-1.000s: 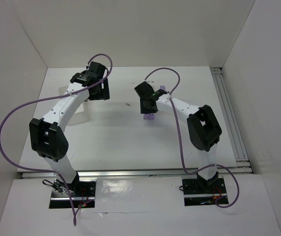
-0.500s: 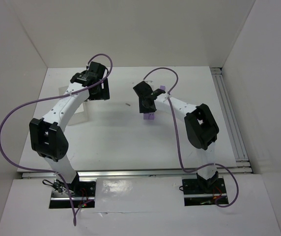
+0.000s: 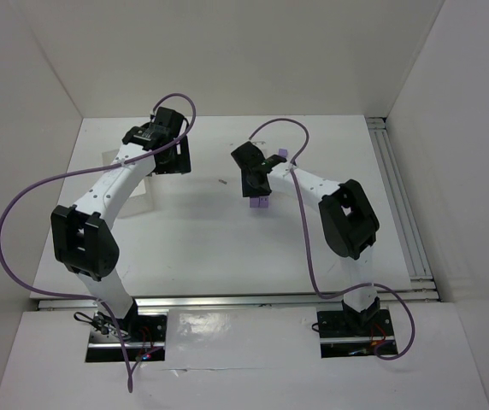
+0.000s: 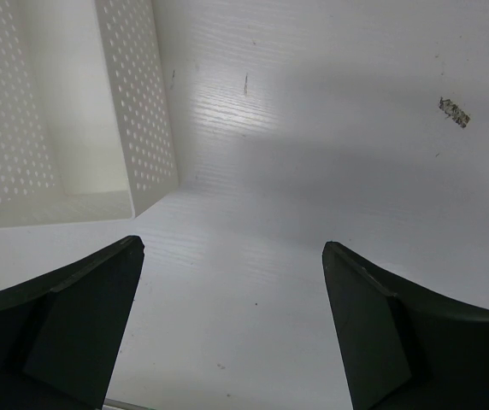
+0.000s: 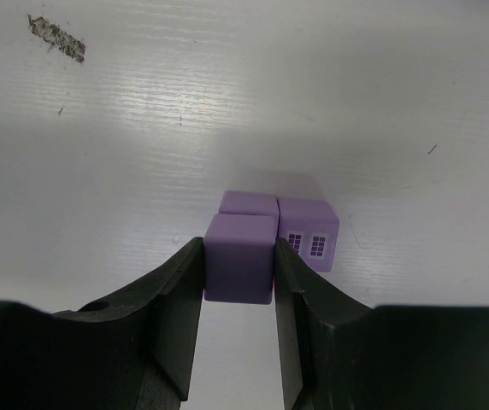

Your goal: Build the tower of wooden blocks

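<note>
My right gripper (image 5: 238,273) is shut on a light-purple block (image 5: 240,269), with one finger on each side of it. Just beyond it on the table sit a second plain purple block (image 5: 249,203) and a purple block with printed windows (image 5: 309,232), side by side and touching. In the top view the right gripper (image 3: 256,184) is over the purple blocks (image 3: 262,202) at mid-table, and another purple piece (image 3: 283,155) shows behind the arm. My left gripper (image 4: 232,325) is open and empty above bare table. No dark blue block is in view.
A white perforated tray (image 4: 138,111) stands just left of the left gripper and also shows in the top view (image 3: 148,198). A small dark speck of debris (image 3: 221,181) lies between the arms. White walls enclose the table, and a rail (image 3: 398,196) runs along the right.
The right wrist has shifted slightly to the left over the purple blocks. The left arm has not moved.
</note>
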### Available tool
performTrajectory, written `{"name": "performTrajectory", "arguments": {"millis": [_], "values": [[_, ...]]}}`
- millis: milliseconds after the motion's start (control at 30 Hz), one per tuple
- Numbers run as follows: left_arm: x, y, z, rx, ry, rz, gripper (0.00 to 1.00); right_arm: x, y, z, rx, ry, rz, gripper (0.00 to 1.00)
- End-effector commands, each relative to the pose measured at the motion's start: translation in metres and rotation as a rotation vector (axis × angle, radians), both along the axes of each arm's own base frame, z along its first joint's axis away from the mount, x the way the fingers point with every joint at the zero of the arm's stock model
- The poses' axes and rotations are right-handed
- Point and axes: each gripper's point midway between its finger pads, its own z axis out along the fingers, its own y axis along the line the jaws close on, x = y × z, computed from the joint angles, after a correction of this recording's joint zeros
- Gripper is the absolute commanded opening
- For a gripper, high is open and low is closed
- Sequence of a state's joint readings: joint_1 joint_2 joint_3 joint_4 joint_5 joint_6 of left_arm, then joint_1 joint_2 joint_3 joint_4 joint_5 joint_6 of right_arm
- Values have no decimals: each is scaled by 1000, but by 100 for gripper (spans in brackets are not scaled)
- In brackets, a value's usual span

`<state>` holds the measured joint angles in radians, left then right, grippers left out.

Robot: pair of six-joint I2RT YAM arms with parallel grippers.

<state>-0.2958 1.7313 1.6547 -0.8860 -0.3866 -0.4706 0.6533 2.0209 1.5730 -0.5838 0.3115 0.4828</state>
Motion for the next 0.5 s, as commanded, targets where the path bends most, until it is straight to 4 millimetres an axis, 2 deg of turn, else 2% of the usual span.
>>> {"name": "performTrajectory", "arguments": {"millis": [0, 200, 400, 467], "values": [[7, -1, 13, -7, -41, -11, 99, 17, 9, 15, 36, -67, -24, 31], [7, -1, 13, -7, -41, -11, 99, 15, 8, 12, 30, -60, -24, 37], [7, -1, 13, -7, -41, -11, 99, 15, 8, 14, 30, -60, -24, 55], [7, -1, 13, -7, -41, -11, 99, 15, 8, 14, 30, -60, -24, 55]]}}
